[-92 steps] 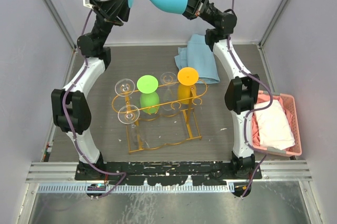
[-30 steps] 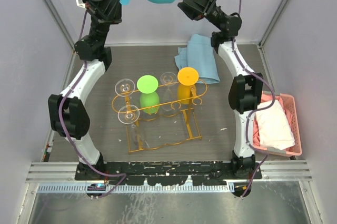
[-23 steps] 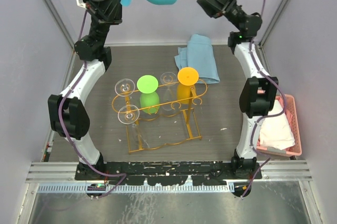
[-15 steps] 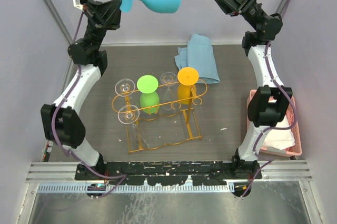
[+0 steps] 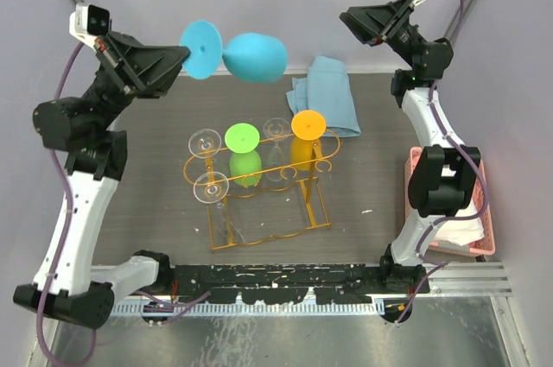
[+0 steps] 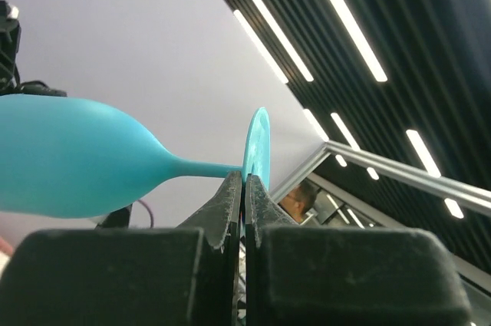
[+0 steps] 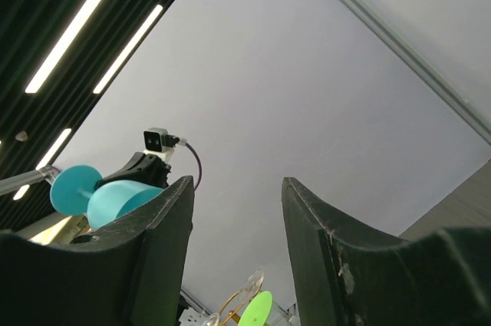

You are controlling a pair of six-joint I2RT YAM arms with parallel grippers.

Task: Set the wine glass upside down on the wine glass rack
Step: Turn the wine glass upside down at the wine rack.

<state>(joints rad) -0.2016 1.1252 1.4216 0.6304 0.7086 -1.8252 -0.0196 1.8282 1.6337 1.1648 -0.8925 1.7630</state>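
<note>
The blue wine glass lies on its side in the air above the table's back edge, with my left gripper shut on the rim of its foot disc. In the left wrist view the bowl points left and the foot sits pinched between the fingertips of that gripper. My right gripper hangs open and empty high at the back right, away from the glass; its own view shows the gripper with wall and, low down, part of the rack and the green glass between its fingers. The orange-gold wine glass rack stands mid-table.
On the rack hang a green glass, an orange glass and three clear glasses, feet up. A blue cloth lies behind the rack. A pink basket with a white cloth sits at the right edge.
My right gripper let go of the bowl and drew back to the right. The left arm swung out leftward and brought the glass higher, its bowl now turned toward the table's middle.
</note>
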